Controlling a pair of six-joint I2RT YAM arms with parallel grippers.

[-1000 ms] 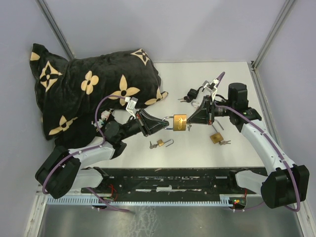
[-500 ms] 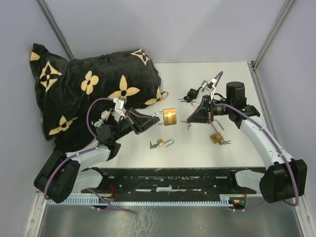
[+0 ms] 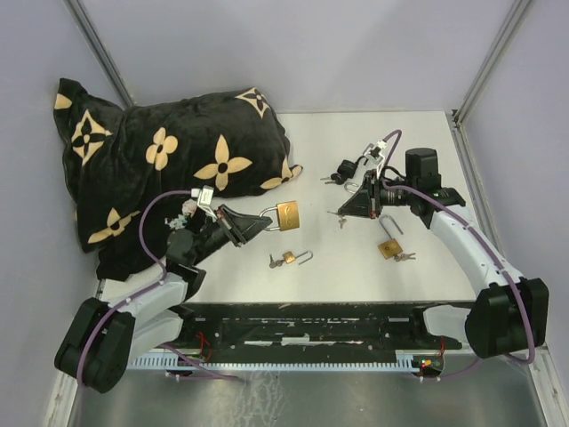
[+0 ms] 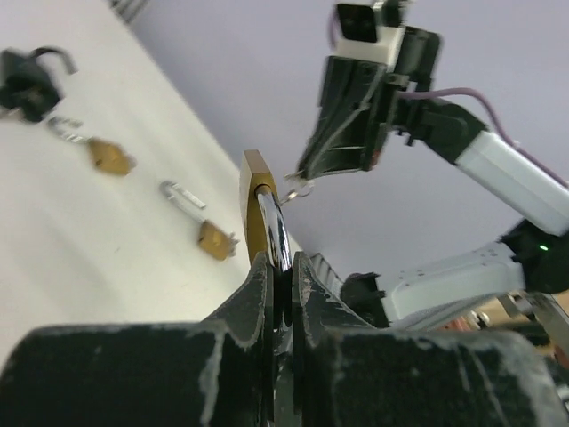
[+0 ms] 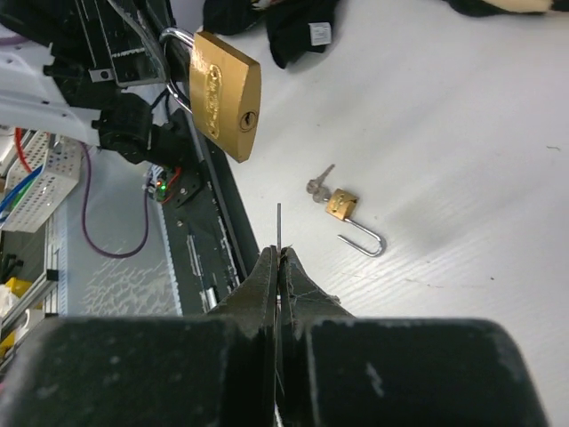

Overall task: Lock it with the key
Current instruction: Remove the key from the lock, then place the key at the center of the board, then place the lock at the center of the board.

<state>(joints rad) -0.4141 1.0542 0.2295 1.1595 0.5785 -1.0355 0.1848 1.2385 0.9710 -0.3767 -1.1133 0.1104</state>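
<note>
A large brass padlock [image 3: 286,214] hangs in the air over the table, and my left gripper [image 3: 260,220] is shut on its steel shackle [image 4: 274,233]. In the left wrist view the padlock body [image 4: 255,209] stands edge-on just past my fingertips. My right gripper [image 3: 342,213] is shut on a thin key [image 5: 278,227], whose blade pokes out past the tips. The key points toward the padlock [image 5: 224,93], whose keyhole faces it. A clear gap separates the key from the padlock.
A black pillow [image 3: 160,160] with tan flowers fills the back left. A small open brass padlock [image 3: 287,259] with keys lies in front of the held one. A black padlock [image 3: 344,169] and another brass padlock [image 3: 389,248] lie near the right arm.
The left arm has drawn the large padlock leftward, away from the right gripper. The padlock and the key were together a second ago and now stand apart. The right gripper barely moved.
</note>
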